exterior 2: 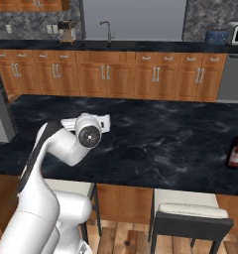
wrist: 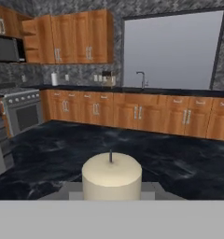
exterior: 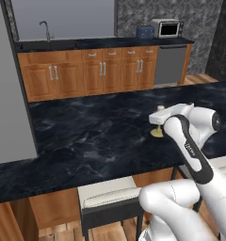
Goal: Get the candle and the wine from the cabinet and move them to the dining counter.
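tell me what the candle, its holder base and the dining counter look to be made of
Candle: looks like matte cream wax, with a dark wick on top. Holder base: yellowish, possibly brass; too small to be sure. Dining counter: looks like polished black stone, with pale marbled veins.

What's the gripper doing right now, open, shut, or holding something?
Gripper: closed on the candle, whose brass base sits at the dining counter surface.
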Controlling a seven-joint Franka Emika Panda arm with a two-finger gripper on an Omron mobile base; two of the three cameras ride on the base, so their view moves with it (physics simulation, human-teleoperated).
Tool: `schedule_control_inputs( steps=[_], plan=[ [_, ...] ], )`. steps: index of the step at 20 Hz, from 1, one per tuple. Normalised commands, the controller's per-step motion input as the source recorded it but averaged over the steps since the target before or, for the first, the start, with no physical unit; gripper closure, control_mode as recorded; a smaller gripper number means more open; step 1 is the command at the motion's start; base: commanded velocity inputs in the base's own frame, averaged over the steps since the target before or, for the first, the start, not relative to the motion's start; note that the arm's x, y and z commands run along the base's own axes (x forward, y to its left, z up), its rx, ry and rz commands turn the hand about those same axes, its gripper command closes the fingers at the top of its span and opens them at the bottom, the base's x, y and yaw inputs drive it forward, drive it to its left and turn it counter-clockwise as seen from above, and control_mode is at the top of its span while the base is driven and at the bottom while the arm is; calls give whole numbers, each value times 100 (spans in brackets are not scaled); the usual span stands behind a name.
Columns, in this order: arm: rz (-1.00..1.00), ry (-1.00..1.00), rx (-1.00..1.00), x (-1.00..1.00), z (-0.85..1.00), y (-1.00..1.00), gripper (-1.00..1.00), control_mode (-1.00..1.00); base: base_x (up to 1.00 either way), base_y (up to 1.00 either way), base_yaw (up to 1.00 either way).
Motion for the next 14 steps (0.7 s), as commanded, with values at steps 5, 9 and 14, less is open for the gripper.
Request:
schedule_control_inputs(
  steps=[5, 9, 14],
  plan=[
    [0, 0, 4, 72, -50, -1, 100, -100, 0, 0, 0],
    [0, 0, 3, 71, -44, -4, 100, -100, 0, 0, 0],
    [6, 0, 0, 55, -60, -12, 100, -100, 0, 0, 0]
  ],
)
